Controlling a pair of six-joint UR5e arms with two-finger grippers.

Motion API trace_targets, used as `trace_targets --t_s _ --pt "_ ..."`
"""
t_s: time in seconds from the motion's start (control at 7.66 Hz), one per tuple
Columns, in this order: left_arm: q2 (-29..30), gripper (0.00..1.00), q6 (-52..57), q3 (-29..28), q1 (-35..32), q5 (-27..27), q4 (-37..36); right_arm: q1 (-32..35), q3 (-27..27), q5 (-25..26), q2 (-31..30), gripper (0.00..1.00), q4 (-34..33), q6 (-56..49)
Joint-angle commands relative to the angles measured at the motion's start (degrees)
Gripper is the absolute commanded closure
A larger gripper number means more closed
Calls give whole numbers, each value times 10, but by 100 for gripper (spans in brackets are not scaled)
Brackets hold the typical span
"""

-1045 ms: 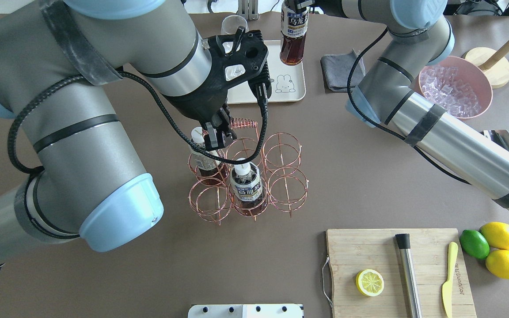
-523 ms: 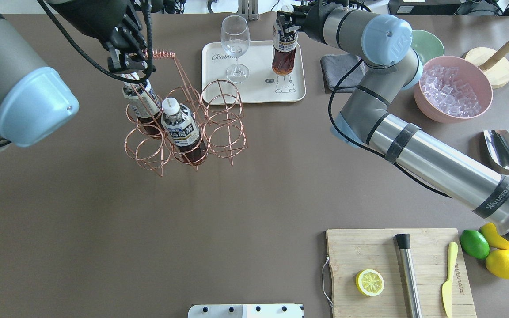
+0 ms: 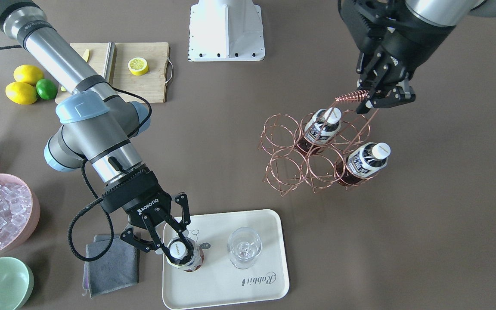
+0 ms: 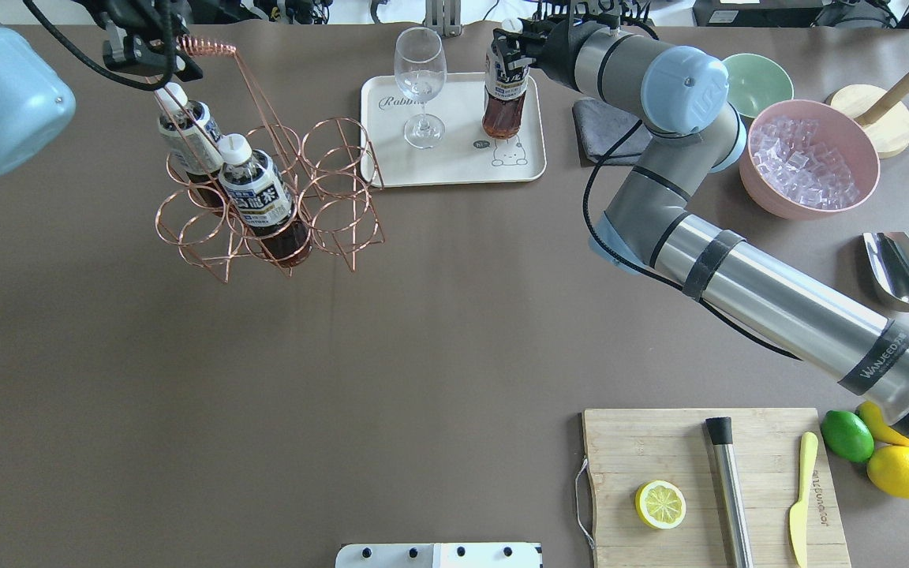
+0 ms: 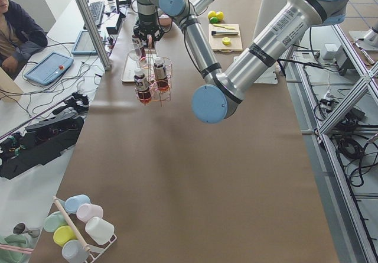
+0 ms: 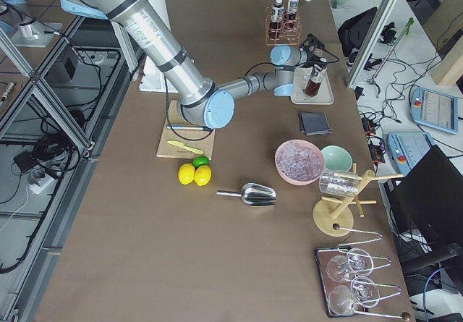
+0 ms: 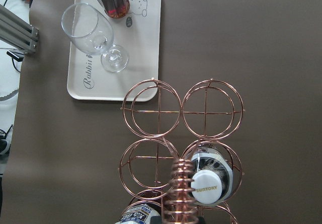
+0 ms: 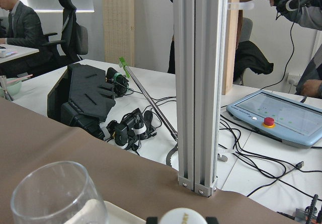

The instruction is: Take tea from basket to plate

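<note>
basket moved left, well apart from plate; tea near plate's right edge

Brown table bearing plate, cutting board, scoop

Wire basket is gleaming, polished rose-copper metal. Tray is showing smooth cream plastic with a faint sheen. On the tray, tea bottle is glinting, clear glossy plastic, and wine glass is shining clear. Beside the tray, grey cloth is lying soft and matt. Tabletop is reading matt brown.
</note>
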State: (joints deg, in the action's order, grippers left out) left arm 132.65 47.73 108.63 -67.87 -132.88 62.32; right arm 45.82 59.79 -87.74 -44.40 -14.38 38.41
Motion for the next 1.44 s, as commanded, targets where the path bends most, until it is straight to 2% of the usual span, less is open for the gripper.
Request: trace_targets --t_s 0.0,0.52,0.65,0.78,0.91,1.18,1.31 --pt "-27 100 108 -37 -57 -2 -11 -4 -4 3 4 0 1 12" --pt "-62 100 273 -116 -130 -5 -9 -1 12 -1 5 0 -1 14" --pt "-63 100 307 -144 -145 -5 -6 9 59 -19 5 0 -62 13" --pt "-63 100 331 -171 -155 -5 -3 11 149 -21 -8 0 -176 13" --pt "-73 100 336 -193 -166 -5 16 14 213 -21 -12 0 -267 16" --pt "-78 100 337 -233 -183 -5 32 29 382 -29 -98 0 -464 20" --pt "-84 100 337 -238 -190 -5 32 48 443 -31 -146 0 -547 18"
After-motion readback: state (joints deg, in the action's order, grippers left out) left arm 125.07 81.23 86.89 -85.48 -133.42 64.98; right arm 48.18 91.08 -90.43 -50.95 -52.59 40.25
